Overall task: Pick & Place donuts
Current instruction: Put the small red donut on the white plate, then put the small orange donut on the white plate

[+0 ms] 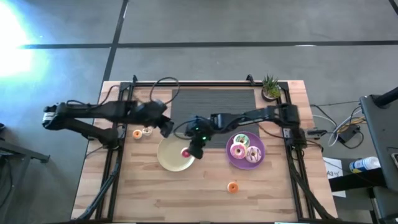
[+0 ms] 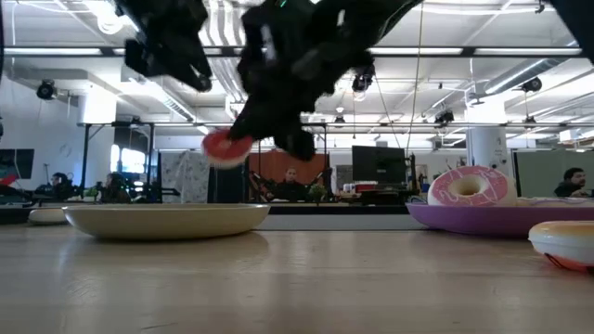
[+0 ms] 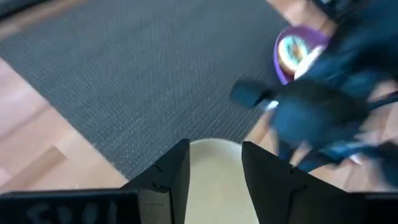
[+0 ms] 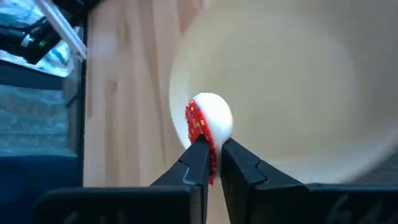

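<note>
While pinched edge-on, red donut [image 4: 205, 124] between right gripper [image 4: 214, 152] fingers, above cream plate [image 4: 298, 81].

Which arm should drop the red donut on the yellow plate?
Right. Its hand is shut on the red donut above the yellow plate. The left hand is open and empty, near the plate's far edge.

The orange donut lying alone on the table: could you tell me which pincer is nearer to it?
Right. The right pincer holds a red donut over the cream plate, up-left of the orange donut; the left pincer sits farther beyond.
</note>
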You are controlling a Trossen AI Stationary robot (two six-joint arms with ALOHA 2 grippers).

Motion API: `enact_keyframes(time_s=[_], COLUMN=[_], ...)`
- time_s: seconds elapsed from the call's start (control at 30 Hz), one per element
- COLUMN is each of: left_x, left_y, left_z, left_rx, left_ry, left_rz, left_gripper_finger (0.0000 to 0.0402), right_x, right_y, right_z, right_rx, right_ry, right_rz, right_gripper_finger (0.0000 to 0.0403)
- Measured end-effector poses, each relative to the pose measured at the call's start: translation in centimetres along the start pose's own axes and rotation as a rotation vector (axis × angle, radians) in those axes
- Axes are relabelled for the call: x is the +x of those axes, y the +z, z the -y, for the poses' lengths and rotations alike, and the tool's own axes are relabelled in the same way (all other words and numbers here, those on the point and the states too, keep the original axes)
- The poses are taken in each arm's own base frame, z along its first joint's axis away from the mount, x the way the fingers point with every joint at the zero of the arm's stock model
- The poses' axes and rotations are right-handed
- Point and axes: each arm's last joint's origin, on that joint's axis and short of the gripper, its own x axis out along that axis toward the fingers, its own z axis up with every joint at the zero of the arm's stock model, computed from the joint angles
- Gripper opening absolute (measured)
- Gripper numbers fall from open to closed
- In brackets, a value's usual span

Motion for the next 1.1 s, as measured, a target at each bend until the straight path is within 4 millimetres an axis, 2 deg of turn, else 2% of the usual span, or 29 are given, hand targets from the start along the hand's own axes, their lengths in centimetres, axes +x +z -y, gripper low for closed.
enact_keyframes(time_s=[0.13, 0.27, 0.4, 0.63, 0.8, 0.93, 1.0, 1.1], left_x=[-2.0, -2.8, -3.0, -3.0, -3.0, -3.1, -3.2, -3.6], left_y=[-1.4, -2.6, -3.4, -3.8, -3.8, -4.0, -4.2, -4.5], left_z=[0.7, 1.0, 1.1, 1.1, 1.1, 1.0, 0.9, 0.6], left_rx=[0.000, 0.003, 0.001, 0.018, 0.026, 0.036, 0.038, 0.039], left_ry=[0.055, 0.090, 0.110, 0.126, 0.132, 0.136, 0.141, 0.165], left_rz=[0.089, 0.099, 0.068, 0.049, 0.045, 0.036, 0.028, 0.015], left_gripper_finger=[0.0119, 0.0119, 0.0120, 0.0120, 0.0120, 0.0120, 0.0120, 0.0119], right_x=[2.8, 4.0, 4.8, 4.9, 3.9, 3.5, 3.1, 1.5], right_y=[0.3, 0.6, 0.2, 0.0, 0.9, 0.7, 0.5, 0.2], right_z=[1.3, 2.1, 2.9, 2.5, 1.7, 1.7, 1.5, 0.0], right_rx=[0.075, 0.150, 0.210, 0.194, 0.125, 0.079, 0.027, -0.141], right_ry=[-0.014, -0.014, -0.032, -0.093, -0.187, -0.242, -0.269, -0.339], right_rz=[-0.031, -0.052, -0.146, -0.178, -0.128, -0.165, -0.188, -0.216], right_gripper_finger=[0.0022, 0.0023, 0.0037, 0.0103, 0.0158, 0.0199, 0.0214, 0.0230])
